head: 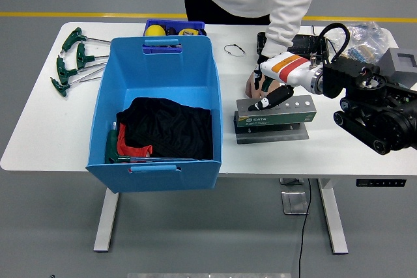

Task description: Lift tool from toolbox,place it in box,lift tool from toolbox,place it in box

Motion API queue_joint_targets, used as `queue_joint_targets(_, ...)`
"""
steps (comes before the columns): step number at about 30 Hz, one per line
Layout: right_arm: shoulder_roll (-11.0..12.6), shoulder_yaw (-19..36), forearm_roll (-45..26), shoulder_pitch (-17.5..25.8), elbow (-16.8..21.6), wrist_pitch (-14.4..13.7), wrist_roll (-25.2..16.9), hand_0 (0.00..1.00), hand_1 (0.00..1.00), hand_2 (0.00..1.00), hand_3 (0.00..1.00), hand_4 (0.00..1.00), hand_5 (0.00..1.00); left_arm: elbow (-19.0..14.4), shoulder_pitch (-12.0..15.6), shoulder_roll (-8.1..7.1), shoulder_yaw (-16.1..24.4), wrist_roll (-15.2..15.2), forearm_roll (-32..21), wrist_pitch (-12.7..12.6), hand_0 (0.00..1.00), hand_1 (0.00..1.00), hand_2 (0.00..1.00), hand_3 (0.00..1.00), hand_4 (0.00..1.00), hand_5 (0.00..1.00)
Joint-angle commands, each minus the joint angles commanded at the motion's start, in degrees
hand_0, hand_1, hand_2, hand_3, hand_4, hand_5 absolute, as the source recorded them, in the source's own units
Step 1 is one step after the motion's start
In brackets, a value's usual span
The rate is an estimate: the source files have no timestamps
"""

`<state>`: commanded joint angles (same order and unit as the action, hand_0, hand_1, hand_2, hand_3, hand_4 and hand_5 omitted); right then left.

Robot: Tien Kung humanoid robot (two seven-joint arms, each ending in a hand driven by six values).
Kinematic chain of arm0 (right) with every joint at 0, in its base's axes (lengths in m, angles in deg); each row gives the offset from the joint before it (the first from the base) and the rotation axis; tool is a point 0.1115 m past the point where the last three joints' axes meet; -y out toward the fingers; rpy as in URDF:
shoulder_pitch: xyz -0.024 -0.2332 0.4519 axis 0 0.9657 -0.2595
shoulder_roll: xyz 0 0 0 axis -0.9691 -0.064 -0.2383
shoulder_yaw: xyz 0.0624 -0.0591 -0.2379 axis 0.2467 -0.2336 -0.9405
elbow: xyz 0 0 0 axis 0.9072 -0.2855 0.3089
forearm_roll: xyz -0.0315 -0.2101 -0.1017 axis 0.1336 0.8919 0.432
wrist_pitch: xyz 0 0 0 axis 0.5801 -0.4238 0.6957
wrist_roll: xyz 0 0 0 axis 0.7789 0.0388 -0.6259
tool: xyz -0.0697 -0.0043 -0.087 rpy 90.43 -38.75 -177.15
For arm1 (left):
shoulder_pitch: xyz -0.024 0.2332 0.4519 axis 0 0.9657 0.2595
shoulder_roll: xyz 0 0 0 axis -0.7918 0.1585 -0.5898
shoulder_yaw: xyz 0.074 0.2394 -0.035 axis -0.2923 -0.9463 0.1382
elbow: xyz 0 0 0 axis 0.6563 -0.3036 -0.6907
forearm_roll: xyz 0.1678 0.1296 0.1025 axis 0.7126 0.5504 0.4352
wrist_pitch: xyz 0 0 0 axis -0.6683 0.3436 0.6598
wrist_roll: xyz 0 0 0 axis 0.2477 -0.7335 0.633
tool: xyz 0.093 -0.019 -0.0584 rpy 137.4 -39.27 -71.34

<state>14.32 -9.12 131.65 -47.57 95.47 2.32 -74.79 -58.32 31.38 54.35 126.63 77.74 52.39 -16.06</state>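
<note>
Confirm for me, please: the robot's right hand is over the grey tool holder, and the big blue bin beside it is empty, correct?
Not quite. The right hand is over the grey tool holder, but the head view shows the blue bin holds dark cloth and something red.

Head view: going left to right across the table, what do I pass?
Green T-handle wrenches → blue bin → grey tool holder with the right hand over its left end → black arm base at the right edge.
</note>
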Motion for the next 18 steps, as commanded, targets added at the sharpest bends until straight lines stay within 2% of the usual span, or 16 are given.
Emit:
queue_joint_targets(7, -0.5, -1.3, 0.1, 0.2, -0.8, -0.1, -0.2, 0.707, 0.600, 0.645, 0.527, 0.998, 0.775, 0.0, 0.0, 0.02, 0.3, 0.0, 0.1, -0.1, 0.727, 0.659, 0.740, 0.747, 0.759, 0.744)
queue_joint_targets(18, -2.6, -4.8, 0.0, 0.1, -2.9, -2.2, -2.9, 0.708, 0.603, 0.653, 0.531, 0.998, 0.772, 0.0, -0.6, 0.15, -0.6, -0.2, -0.8, -0.1, 0.727, 0.656, 0.740, 0.744, 0.759, 0.744)
